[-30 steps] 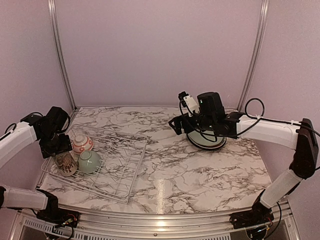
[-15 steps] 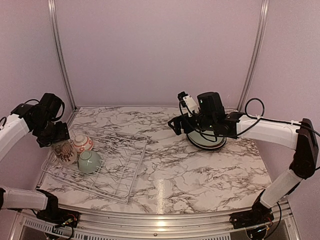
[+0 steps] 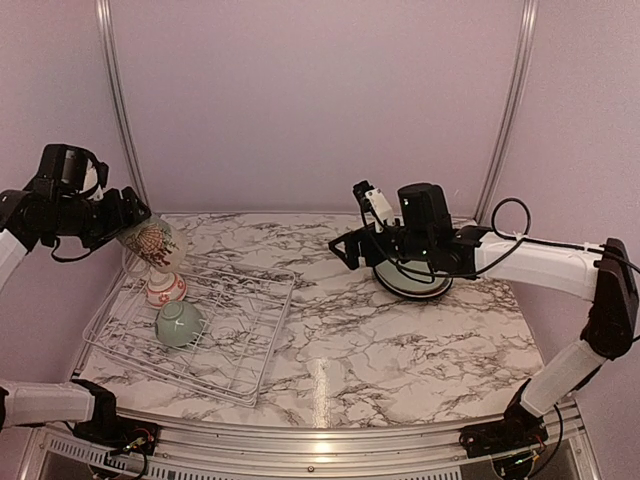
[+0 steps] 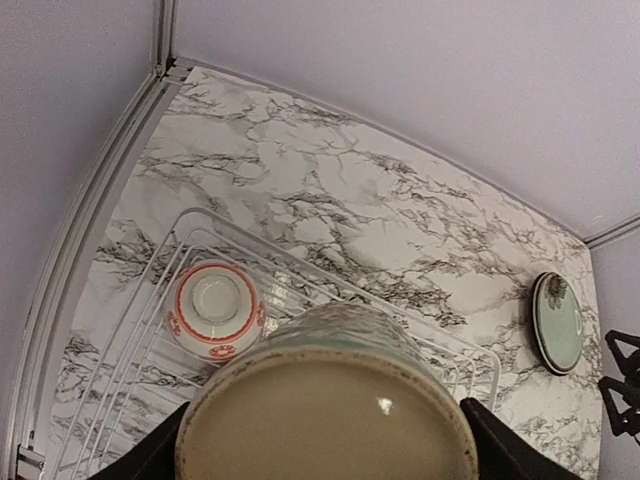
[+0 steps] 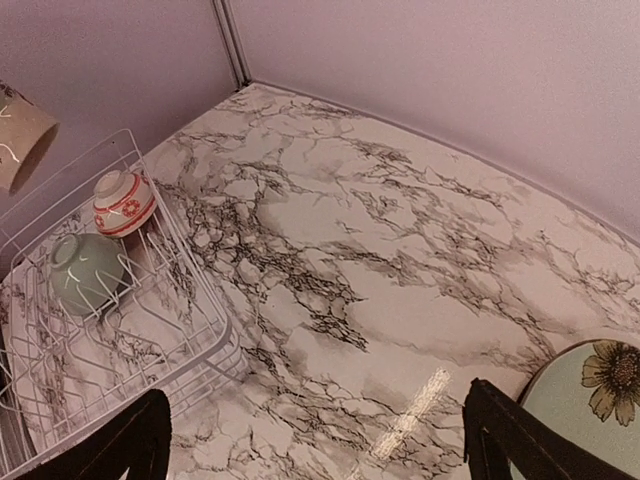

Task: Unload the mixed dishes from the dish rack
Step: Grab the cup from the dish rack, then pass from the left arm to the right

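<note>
Cream mug is rising off the dish rack, clamped in the left gripper; right gripper is hanging wide open, empty. Carrying it well above the dish rack seems wisest.

Colour rundown: the cream ceramic mug has a dark leafy print on its side. The round end facing the left wrist camera is plain cream with a speckly brownish edge. The small round red-and-white patterned bowl is white with red rings and little red motifs around them. The pale green glazed bowl looks plain. The thin white wire dish rack is white all over. The pale green round plate has a flower with grey-brown petals, dark outlines and a brownish centre, plus a near-black edge. The marble-look tabletop is white with grey-black veins, and the smooth back wall is pale lilac.
</note>
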Available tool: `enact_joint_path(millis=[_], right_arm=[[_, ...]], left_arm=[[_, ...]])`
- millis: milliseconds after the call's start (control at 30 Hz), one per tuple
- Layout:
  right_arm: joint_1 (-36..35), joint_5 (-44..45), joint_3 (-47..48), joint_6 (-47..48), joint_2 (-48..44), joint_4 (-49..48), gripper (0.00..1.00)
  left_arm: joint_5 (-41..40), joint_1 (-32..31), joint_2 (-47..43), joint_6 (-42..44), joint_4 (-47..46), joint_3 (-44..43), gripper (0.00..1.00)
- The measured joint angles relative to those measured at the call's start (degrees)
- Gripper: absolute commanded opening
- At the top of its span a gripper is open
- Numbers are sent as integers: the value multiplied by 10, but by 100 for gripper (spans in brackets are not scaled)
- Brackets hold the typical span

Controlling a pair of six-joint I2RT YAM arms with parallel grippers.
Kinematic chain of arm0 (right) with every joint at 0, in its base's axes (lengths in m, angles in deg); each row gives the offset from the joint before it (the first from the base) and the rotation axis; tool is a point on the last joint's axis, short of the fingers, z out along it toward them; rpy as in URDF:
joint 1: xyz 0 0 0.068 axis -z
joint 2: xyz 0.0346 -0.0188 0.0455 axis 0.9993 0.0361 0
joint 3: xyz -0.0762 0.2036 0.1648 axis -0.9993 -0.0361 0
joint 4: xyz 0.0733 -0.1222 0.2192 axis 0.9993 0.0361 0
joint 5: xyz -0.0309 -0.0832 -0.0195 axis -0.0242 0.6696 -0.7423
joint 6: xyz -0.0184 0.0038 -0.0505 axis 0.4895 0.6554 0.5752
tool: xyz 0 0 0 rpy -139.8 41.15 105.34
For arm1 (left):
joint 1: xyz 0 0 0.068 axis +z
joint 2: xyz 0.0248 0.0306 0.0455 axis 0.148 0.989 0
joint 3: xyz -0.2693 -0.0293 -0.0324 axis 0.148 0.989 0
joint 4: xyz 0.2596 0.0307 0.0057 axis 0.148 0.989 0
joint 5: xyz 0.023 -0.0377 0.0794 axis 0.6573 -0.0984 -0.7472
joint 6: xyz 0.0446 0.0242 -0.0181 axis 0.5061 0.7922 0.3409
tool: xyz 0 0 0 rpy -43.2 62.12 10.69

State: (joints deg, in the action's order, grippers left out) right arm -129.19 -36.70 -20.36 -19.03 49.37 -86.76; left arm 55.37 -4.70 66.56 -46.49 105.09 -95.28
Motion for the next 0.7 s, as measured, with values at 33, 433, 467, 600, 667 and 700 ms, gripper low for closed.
enact_joint_path(millis=[33,433,467,600,667,700], right_arm=[[0,-8,-2,-5,-2,-7,98],[-19,-131,-24,-87,-20,-145,97],[-20,-139,-31,-98,-20,-164,97],[-23,-165,-60,-131,-12,-252,96],[-25,-171,-66,-136,-1,-288,93],[-26,-172,-66,-136,7,-302,91]], left_arm=[[23,0,-1,-4,-20,2,27],[300,-22,83,-268,-554,162,21],[305,-30,96,-292,-588,167,22],[321,-70,141,-397,-732,176,22],[329,-89,164,-447,-807,176,22],[332,-100,175,-472,-844,176,22]])
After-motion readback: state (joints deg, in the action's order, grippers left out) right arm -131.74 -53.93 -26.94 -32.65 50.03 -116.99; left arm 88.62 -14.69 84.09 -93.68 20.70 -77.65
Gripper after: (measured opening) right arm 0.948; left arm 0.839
